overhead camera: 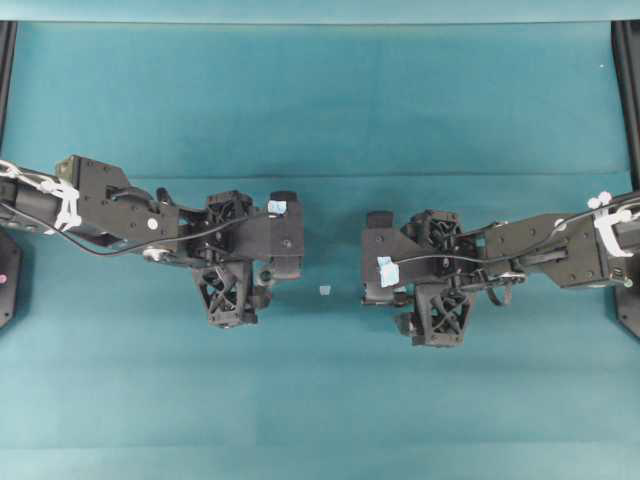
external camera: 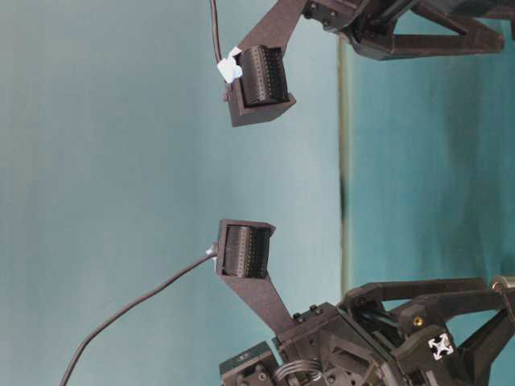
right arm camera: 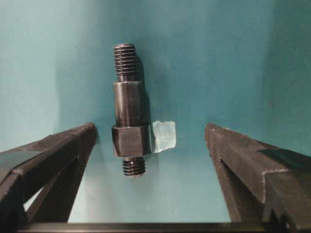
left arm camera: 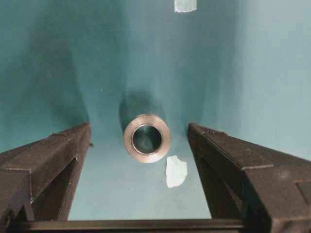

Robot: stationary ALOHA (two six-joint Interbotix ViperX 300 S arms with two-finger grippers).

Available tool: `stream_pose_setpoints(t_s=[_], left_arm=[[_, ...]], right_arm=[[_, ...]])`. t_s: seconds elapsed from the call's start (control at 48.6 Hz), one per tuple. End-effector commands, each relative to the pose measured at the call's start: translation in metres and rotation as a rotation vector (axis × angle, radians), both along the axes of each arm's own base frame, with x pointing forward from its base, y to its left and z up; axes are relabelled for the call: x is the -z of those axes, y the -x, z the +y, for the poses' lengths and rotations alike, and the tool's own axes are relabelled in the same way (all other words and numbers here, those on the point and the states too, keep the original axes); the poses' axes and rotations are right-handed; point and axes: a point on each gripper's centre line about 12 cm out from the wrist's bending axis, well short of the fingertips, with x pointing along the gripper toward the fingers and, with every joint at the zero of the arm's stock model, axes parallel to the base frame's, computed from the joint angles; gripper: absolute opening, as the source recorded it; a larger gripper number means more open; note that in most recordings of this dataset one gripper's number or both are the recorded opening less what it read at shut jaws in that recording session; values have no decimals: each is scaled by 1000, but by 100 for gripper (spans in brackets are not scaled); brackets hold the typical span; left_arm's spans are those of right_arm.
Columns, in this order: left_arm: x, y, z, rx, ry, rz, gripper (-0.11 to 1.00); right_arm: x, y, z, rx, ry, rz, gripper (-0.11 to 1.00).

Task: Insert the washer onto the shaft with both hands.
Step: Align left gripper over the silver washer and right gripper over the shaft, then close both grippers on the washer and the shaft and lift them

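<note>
Both tools are spread wide, holding nothing. The small greyish metal ring washer (left arm camera: 146, 138) lies on the teal table (left arm camera: 252, 73) between the left tool (left arm camera: 139, 141) fingers, beside a pale tape scrap (left arm camera: 176, 171). The dark stepped metal shaft (right arm camera: 129, 110) lies between the right tool (right arm camera: 150, 141) fingers; from overhead both are hidden under the arms.

the washer (left arm camera: 146, 138) is a small shiny metal ring, grey-tan, with a dark round hole. it sits on the green cloth in the middle of the left wrist view, its hole facing the camera. nothing holds it. a dark shadow lies just behind it.

the shaft (right arm camera: 129, 110) is a short dark metal rod. it lies flat on the cloth, a bit left of the middle of the right wrist view, pointing up and down the frame. it has screw threads at both ends and a fat collar near the lower end. nothing holds it.
</note>
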Motion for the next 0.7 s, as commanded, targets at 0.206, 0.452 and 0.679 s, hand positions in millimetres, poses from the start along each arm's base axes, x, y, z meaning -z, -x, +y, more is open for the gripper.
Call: stream_pose_setpoints(t_s=[0.206,0.452,0.679], left_arm=[[-4,-2,0,4,-3,-15,88],[-4,-2,-2,7,-3,-12,75],[-4,-2,-2,8,-3,-12,35]], right_arm=[[0,-1,1,6,-5,-5,56],[0,-1,1,8,-5,-3,23],[1,-1,1,8,-5,3,8]])
